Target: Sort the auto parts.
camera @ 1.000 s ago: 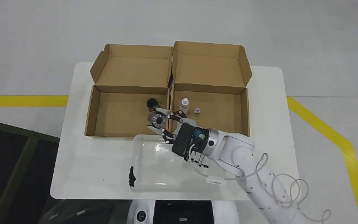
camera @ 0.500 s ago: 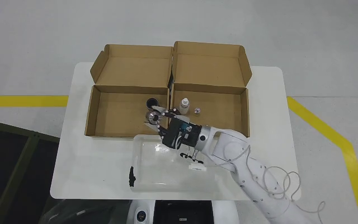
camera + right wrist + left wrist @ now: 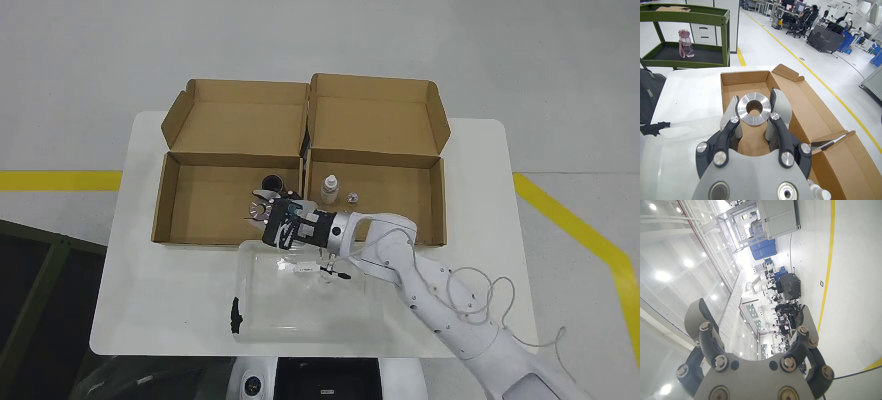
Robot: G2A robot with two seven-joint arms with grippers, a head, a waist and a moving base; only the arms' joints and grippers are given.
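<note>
— Where's the metal ring (image 3: 755, 119)?
— Pinched between the right jaws, held over the left cardboard box (image 3: 200, 205), close to the wall it shares with the right box (image 3: 400, 195).
— And the left jaws?
— Spread wide, holding nothing.

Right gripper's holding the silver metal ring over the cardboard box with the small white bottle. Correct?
Wrong box. The right gripper holds the silver metal ring over the left cardboard box, the one with a dark round part in it. The small white bottle stands in the right cardboard box. The top view shows it.
</note>
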